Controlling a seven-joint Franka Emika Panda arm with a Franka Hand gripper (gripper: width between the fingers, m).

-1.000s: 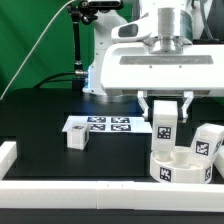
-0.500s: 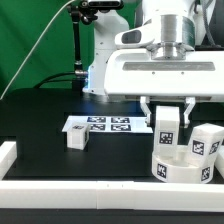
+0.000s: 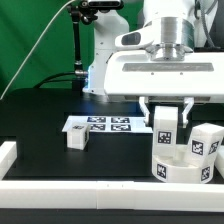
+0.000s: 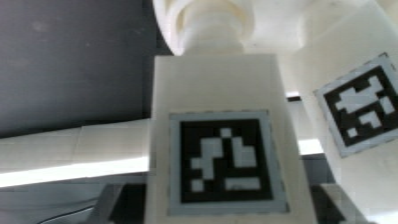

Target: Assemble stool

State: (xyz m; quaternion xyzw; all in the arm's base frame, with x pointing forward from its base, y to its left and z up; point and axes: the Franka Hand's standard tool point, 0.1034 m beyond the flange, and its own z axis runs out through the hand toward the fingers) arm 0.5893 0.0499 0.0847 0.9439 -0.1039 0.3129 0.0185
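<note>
Gripper (image 3: 167, 114) clamps a blocky white plastic leg (image 3: 166, 129) over the round white seat (image 3: 181, 166) — leg mounting; next probably opening to release the leg.

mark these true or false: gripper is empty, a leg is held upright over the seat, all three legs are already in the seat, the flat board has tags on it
1. The gripper is empty. False: the gripper is shut on the held leg.
2. A leg is held upright over the seat. True: the held leg hangs upright above the seat. Whether they touch cannot be told.
3. All three legs are already in the seat. False: one is in the gripper, and the loose leg lies on the table far from the seat, by the marker board's end at the exterior view's left.
4. The flat board has tags on it. True: the marker board shows several black-and-white tags.
</note>
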